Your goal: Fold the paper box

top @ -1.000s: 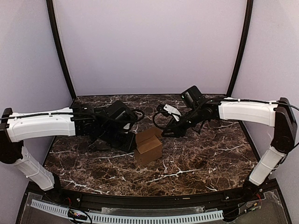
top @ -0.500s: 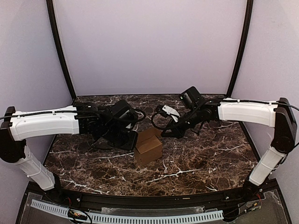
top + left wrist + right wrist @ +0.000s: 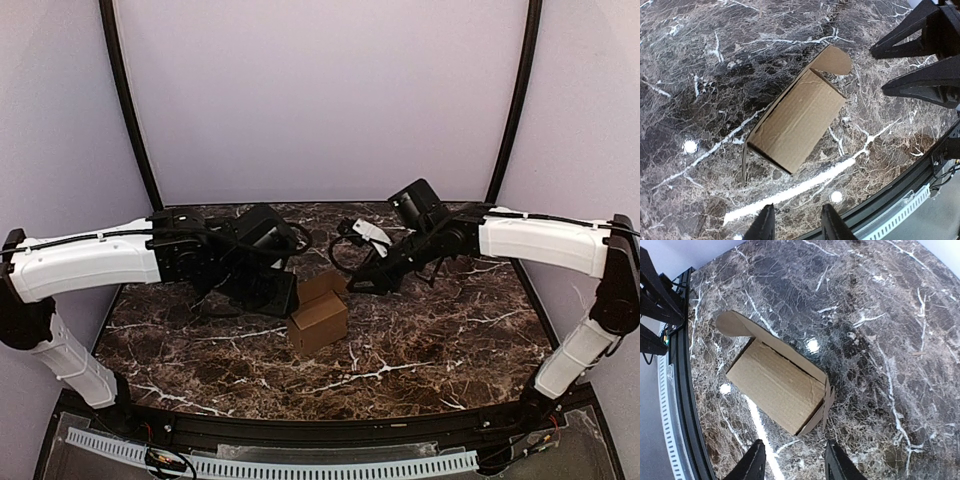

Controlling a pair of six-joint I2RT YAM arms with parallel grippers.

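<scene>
The paper box (image 3: 318,312) is lying near the middle of the dark marbled worktop (image 3: 430,345). Its body is squared up, with a rounded flap (image 3: 834,61) sticking open at one end and the end flaps (image 3: 826,405) standing ajar at the other. The left arm's fingers (image 3: 766,227) are hovering spread near it, gripping nothing. The right arm's fingers (image 3: 752,465) are hanging spread on the opposite side, likewise empty and clear of the cardboard.
</scene>
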